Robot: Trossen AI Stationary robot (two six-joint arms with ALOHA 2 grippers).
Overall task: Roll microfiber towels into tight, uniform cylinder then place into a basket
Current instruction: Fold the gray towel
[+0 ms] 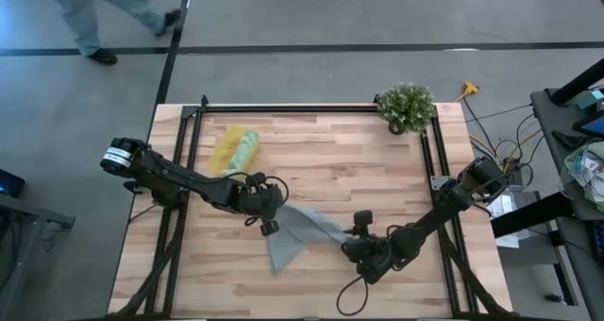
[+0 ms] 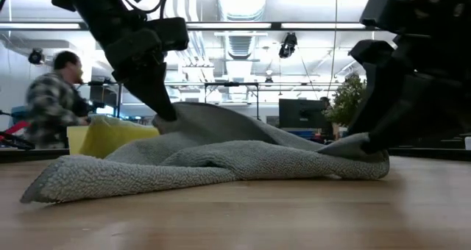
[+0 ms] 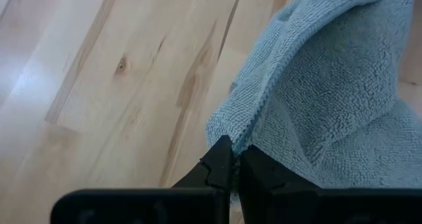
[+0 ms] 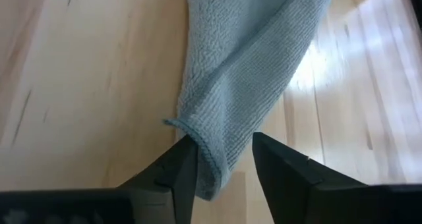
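The grey-blue towel [image 1: 300,231] is lying crumpled a little toward 6 o'clock of the counter's [image 1: 311,160] middle, its nubby looped pile bunching into soft folds with one long tail trailing toward 7 o'clock. The left pincer [image 3: 232,159] is pinching the towel's hemmed edge at its 10 o'clock end, fingers pressed together on the cloth and lifting it into a peaked ridge in the low view. The right pincer [image 4: 221,159] is sitting at the towel's 4 o'clock end with its fingers parted, a folded corner of the ribbed cloth hanging between them and touching one finger; I cannot tell whether it is actually gripping.

The light green towel [image 1: 245,149] is lying rolled inside the translucent yellow basket [image 1: 227,147], which is standing toward 10 o'clock on the counter. A leafy potted plant [image 1: 406,106] is sitting at the 1 o'clock corner.

The counter is showing pale butcher-block planks with visible grain and a small knot, framed by black rails. Beyond it, grey floor, cables and a person [image 1: 99,14] walking at 11 o'clock are showing; the low view is showing bright ceiling lights and ducting.
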